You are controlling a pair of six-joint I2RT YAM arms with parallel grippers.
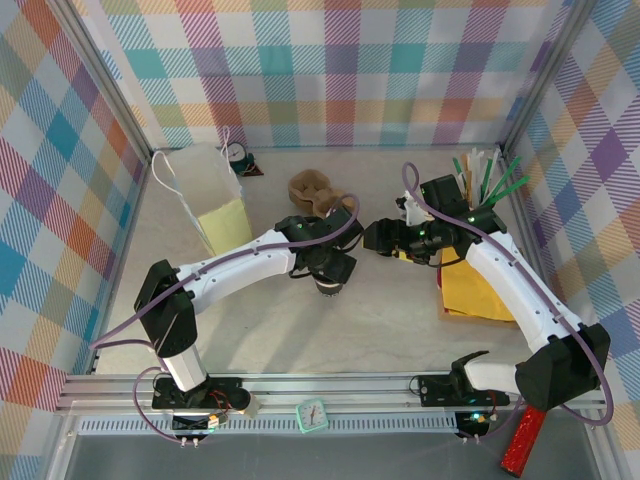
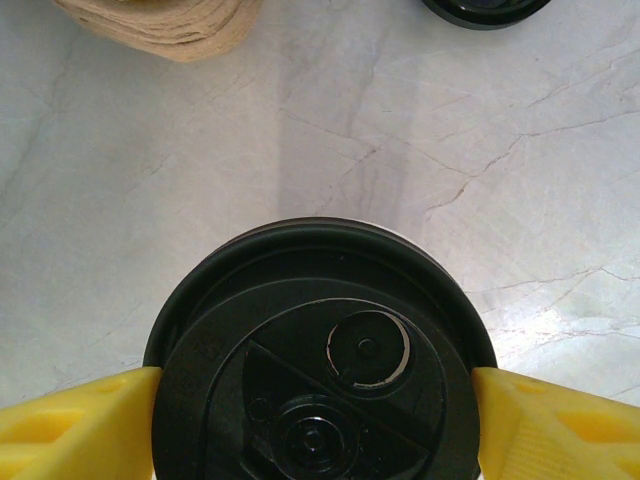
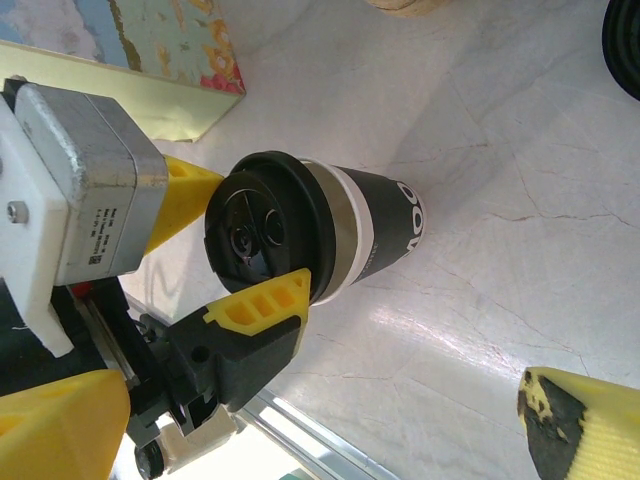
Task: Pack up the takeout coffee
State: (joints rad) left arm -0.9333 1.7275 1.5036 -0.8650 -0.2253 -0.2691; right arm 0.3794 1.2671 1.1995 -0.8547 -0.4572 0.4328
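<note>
Left gripper: you have its yellow fingers pressed against opposite sides of the round black plastic lid of the takeout coffee, a small paper cup whose wall reads dark with a pale band just under the lid. The grasp is at the lid rim, and the left wrist view shows contact on both sides. The cup stands upright on the white marbled table, near the middle of the workspace in the top view, directly under your left wrist. Right gripper: jaws spread wide with nothing between them, yellow fingers clear of the cup. In the top view it sits just right of the left gripper, turned toward the cup and not touching it. A white paper bag with cord handles stands at the back left of the table, well apart from the cup. A tan layered stack lies behind the cup, apart from it. A bunch of green and white sticks stands at back right. A flat yellow item lies on the table partly under your right arm.
</note>
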